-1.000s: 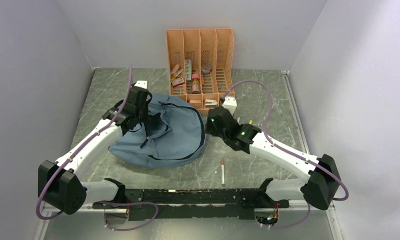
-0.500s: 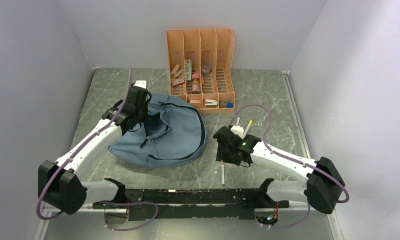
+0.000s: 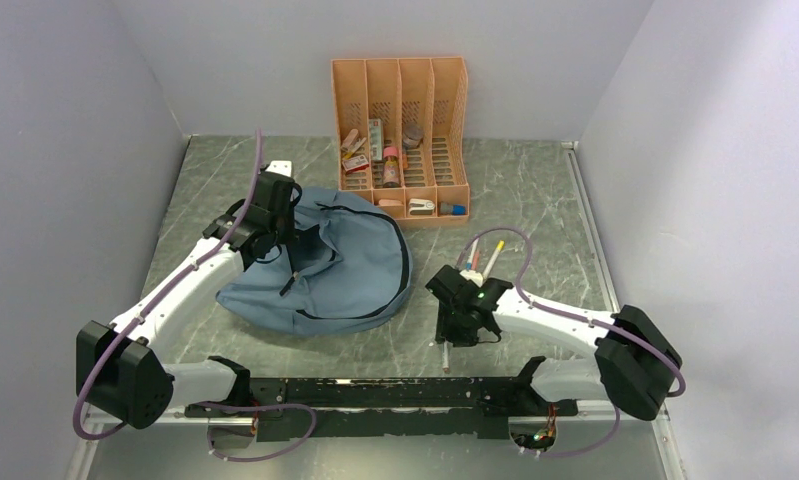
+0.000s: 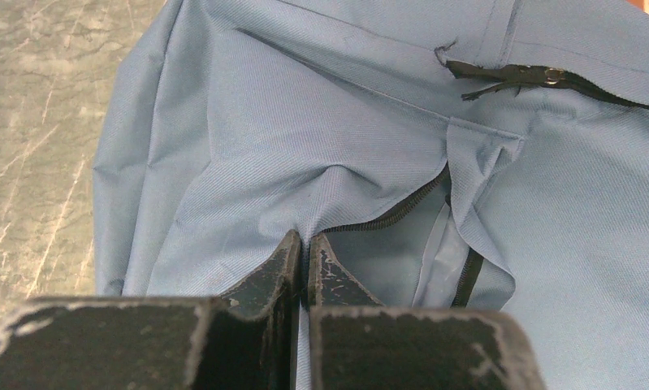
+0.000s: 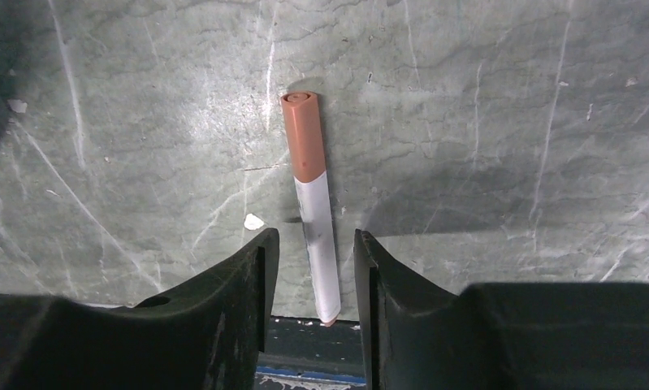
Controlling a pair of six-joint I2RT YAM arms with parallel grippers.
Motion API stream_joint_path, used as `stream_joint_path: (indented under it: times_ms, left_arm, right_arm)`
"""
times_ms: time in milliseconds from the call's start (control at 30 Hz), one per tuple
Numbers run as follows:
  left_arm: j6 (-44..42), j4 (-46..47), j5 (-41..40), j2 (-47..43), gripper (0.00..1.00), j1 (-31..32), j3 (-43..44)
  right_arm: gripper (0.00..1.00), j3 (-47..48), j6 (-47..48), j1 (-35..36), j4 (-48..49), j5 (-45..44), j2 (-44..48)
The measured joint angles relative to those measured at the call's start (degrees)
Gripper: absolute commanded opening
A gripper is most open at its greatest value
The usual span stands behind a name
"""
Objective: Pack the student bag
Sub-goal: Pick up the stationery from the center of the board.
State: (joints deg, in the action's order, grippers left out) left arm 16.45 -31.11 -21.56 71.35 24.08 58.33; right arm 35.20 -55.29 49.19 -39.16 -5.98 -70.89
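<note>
The student bag (image 3: 335, 270) is a dusty-blue fabric backpack lying left of centre, its black zip partly open (image 4: 402, 213). My left gripper (image 4: 302, 240) is shut on a pinch of the bag's fabric beside the zip opening, and it sits at the bag's upper left edge (image 3: 273, 218). A white pen with an orange cap (image 5: 314, 203) lies on the table near the front edge (image 3: 444, 358). My right gripper (image 5: 314, 237) points down over it and is open. One jaw stands on each side of the pen's white barrel, with a gap on both sides.
An orange slotted file organizer (image 3: 400, 140) with several small items stands at the back. Three pens (image 3: 493, 256) lie behind the right arm. A black rail (image 3: 375, 392) runs along the near edge. Grey walls close in the left, right and back.
My right arm has drawn back from the bag toward the near edge and come down over the pen, its jaws narrowing. The left gripper and the bag have not moved.
</note>
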Motion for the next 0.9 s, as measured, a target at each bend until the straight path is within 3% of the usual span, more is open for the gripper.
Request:
stream_joint_path:
  times_ms: [533, 900]
  left_arm:
    - [0.00, 0.00, 0.00, 0.00, 0.05, 0.00, 0.00]
    - [0.00, 0.00, -0.02, 0.00, 0.05, 0.00, 0.00]
  right_arm:
    - [0.32, -0.83, 0.42, 0.09, 2.49, 1.88, -2.21]
    - [0.09, -0.94, 0.20, 0.55, 4.11, 2.78, -3.19]
